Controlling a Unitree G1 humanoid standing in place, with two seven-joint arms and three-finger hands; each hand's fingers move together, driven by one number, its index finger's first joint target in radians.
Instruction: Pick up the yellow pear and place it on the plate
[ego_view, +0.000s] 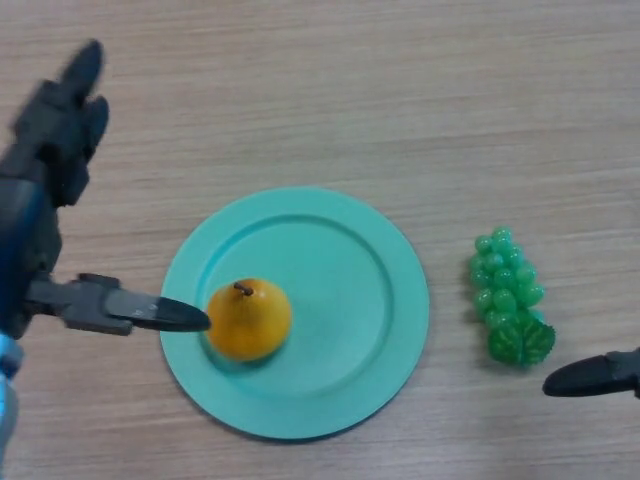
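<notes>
The yellow pear (249, 318) rests upright on the left part of the teal plate (350, 300), stem up. My left hand (60, 130) is at the plate's left side, open: its fingers point straight up the view, and its thumb (150, 312) reaches across the plate's rim, with its tip just beside the pear. It does not hold the pear. Only a fingertip of my right hand (590, 375) shows at the lower right edge, away from the plate.
A bunch of green grapes (510, 295) lies on the wooden table (400, 90) to the right of the plate, just above my right hand.
</notes>
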